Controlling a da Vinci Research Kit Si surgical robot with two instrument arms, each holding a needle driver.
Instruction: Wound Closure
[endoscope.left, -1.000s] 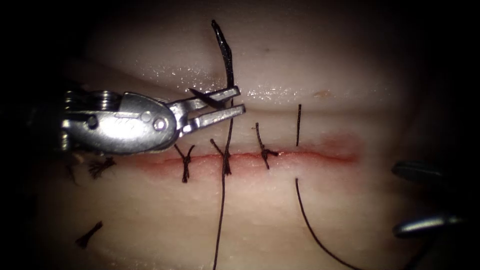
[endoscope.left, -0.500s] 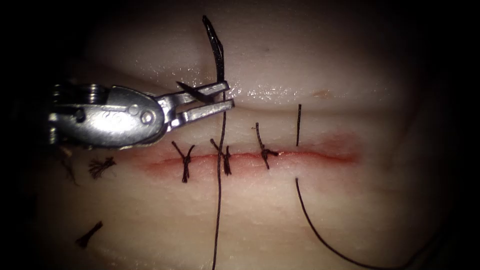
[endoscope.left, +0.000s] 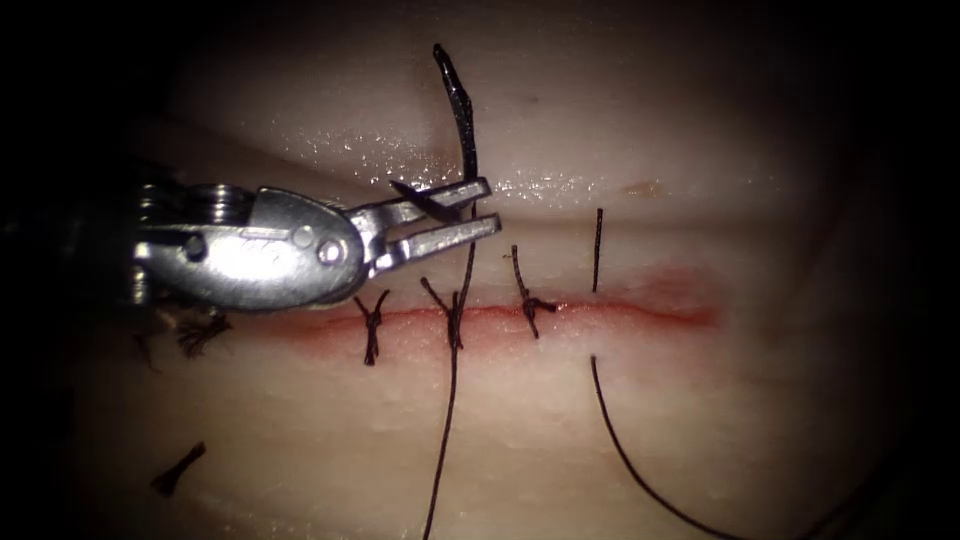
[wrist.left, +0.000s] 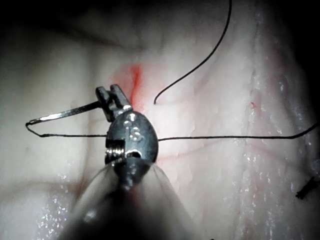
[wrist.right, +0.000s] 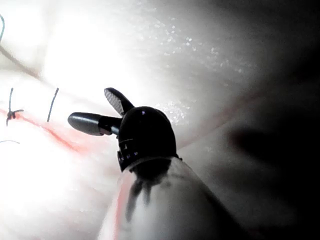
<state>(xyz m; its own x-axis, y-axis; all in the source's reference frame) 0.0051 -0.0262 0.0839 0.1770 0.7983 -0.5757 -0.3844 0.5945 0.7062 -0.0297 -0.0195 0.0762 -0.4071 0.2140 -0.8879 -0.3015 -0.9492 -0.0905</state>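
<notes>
Cut thread ends (endoscope.left: 178, 468): short loose pieces lie on the tissue at about 8 o'clock, well apart from the cut
Left tool (endoscope.left: 462, 212): it comes in from 9 o'clock and its jaws are closed on the needle, above the cut; in the left wrist view the same tool (wrist.left: 111, 101) grips the needle from the side
Needle (endoscope.left: 458, 105): it is free of the tissue, held near its lower end, and the curve rises toward 12 o'clock to its thread end; the left wrist view shows the needle (wrist.left: 62, 114) standing out from the jaws
Thread (endoscope.left: 446, 420): it hangs from the needle toward 6 o'clock and crosses the cut close to the second knot
Knots (endoscope.left: 372, 322): three tied stitches sit along the cut, with short tails
Cut (endoscope.left: 620, 312): it runs from 9 to 3 o'clock, with red fluid (endoscope.left: 690, 295) at its right end
Open stitch (endoscope.left: 597, 250): thread goes in above the cut and comes out below it, then curves toward 5 o'clock, not yet tied
Right tool (wrist.right: 102, 112): in the right wrist view its jaws stand wide apart and hold nothing, over the tissue (wrist.right: 235, 65)
Good handling: I judge the grip should stay firm so the needle does not turn
Open room: the free space is above the cut, toward 12 and 1 o'clock
</notes>
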